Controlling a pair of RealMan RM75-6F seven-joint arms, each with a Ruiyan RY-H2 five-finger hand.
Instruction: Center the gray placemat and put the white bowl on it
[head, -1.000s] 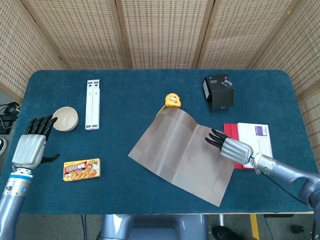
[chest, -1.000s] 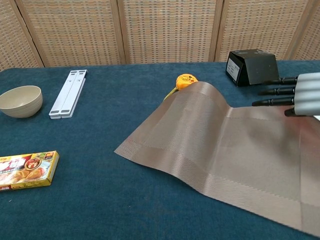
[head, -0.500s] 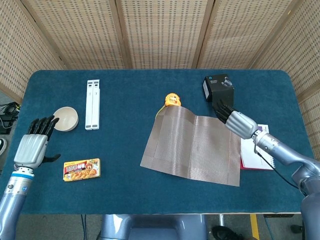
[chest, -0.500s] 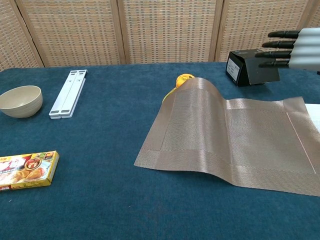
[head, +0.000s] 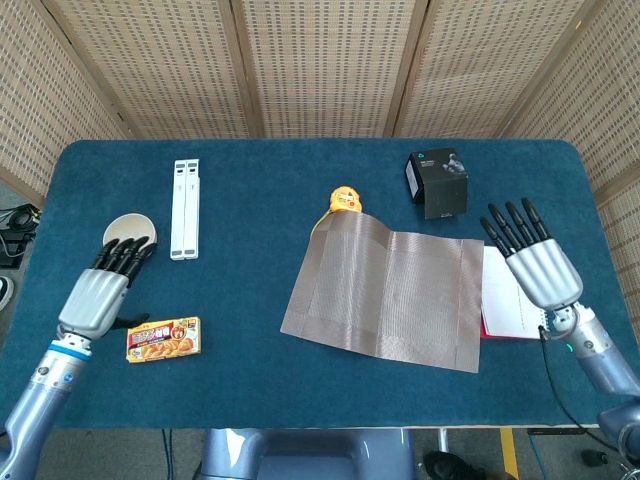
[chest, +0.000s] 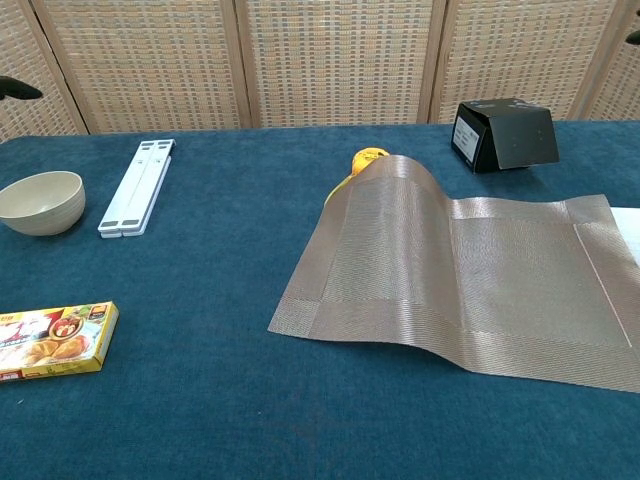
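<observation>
The gray placemat (head: 385, 295) (chest: 470, 270) lies right of the table's middle, its far left corner humped over a yellow tape measure (head: 345, 202) (chest: 368, 160). The white bowl (head: 122, 230) (chest: 40, 201) stands at the left edge. My left hand (head: 103, 288) hovers open just in front of the bowl, fingers over its near rim. My right hand (head: 530, 257) is raised, open with fingers spread, right of the placemat and off it. In the chest view only a dark fingertip shows at each top corner.
A white folded stand (head: 185, 207) (chest: 138, 186) lies beside the bowl. A yellow food box (head: 163, 338) (chest: 52, 338) sits front left. A black box (head: 437, 182) (chest: 505, 134) stands behind the mat. A red and white notebook (head: 512, 305) lies under my right hand.
My right hand let go of the placemat and lifted away to the right, fingers spread. The placemat turned squarer to the table, then stayed put. My left hand moved right, over the bowl's near rim.
</observation>
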